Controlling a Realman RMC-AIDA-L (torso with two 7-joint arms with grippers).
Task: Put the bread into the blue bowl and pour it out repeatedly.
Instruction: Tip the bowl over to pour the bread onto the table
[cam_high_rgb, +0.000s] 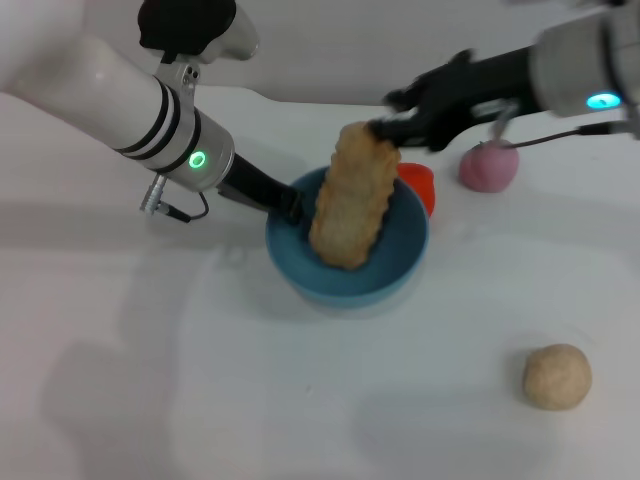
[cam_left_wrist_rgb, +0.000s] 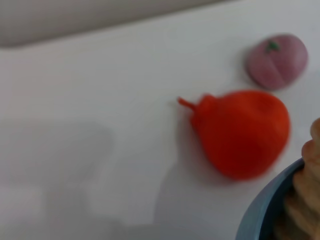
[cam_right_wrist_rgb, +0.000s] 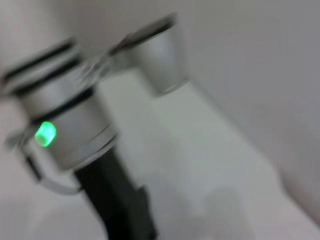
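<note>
The bread (cam_high_rgb: 352, 195) stands steeply on end inside the blue bowl (cam_high_rgb: 385, 285), its top leaning toward the far rim and rising well above it. My left gripper (cam_high_rgb: 290, 205) is shut on the bowl's left rim. My right gripper (cam_high_rgb: 390, 113) is open at the top end of the bread, with its lower finger close against the crust. In the left wrist view, part of the bowl's rim (cam_left_wrist_rgb: 255, 215) and the bread's ridged edge (cam_left_wrist_rgb: 305, 185) show at one corner. The right wrist view shows only my left arm (cam_right_wrist_rgb: 70, 130).
A red-orange lumpy toy (cam_high_rgb: 420, 185) lies right behind the bowl and also shows in the left wrist view (cam_left_wrist_rgb: 240, 132). A pink round fruit toy (cam_high_rgb: 488, 165) lies to its right, seen too from the left wrist (cam_left_wrist_rgb: 277, 60). A small beige ball (cam_high_rgb: 556, 376) sits at the front right.
</note>
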